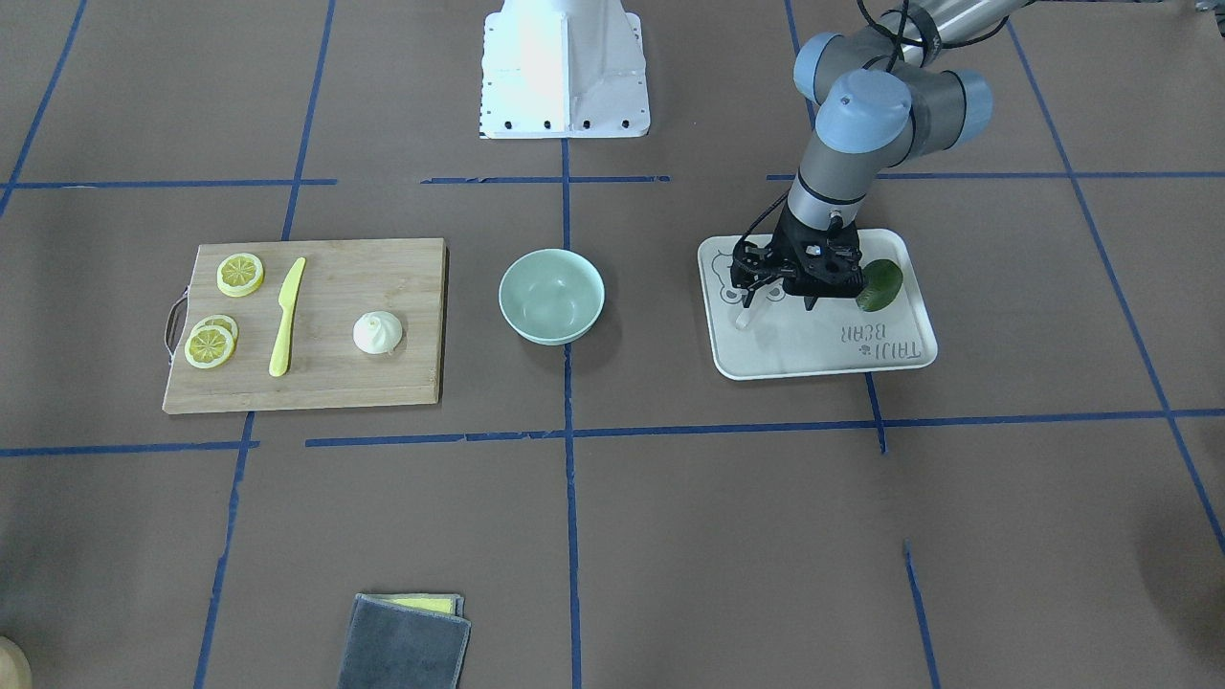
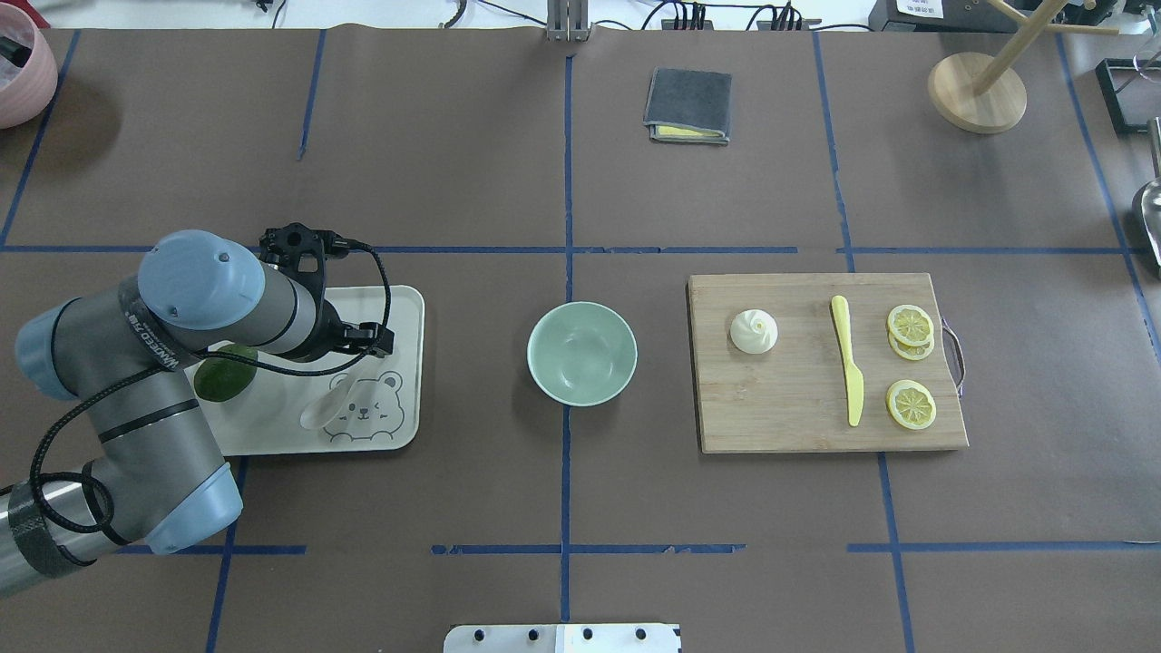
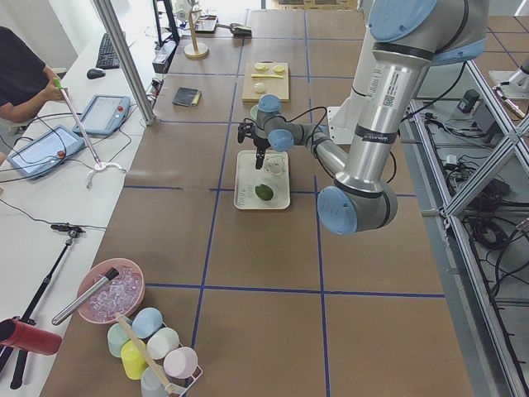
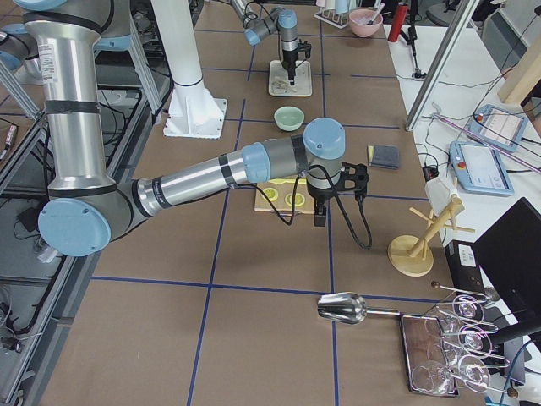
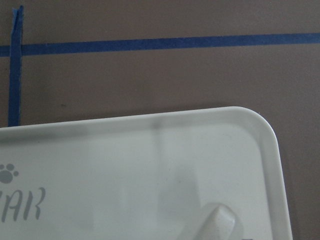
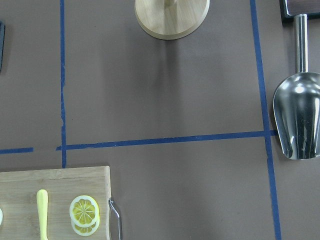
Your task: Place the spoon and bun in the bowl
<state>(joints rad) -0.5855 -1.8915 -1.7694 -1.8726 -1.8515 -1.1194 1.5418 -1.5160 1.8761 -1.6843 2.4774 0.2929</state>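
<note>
Left arm [image 3: 368, 124] is big on the right, its forearm running out to the left tool [image 3: 259, 162]. The tool points down over the far half of a white tray [image 3: 281, 197] on the table [image 3: 264, 273], jaws too small to read, and a green fruit [image 3: 264, 193] lies on the tray's near half. Farther along, a wooden board [image 3: 281, 91] carries the bun [image 3: 260, 88] and yellow pieces, with a grey cloth [image 3: 187, 97] toward the operator [image 3: 21, 70]; in the near corner are a pink bowl [image 3: 87, 310] with a metal scoop [image 3: 85, 296] and pastel cups [image 3: 157, 343].
</note>
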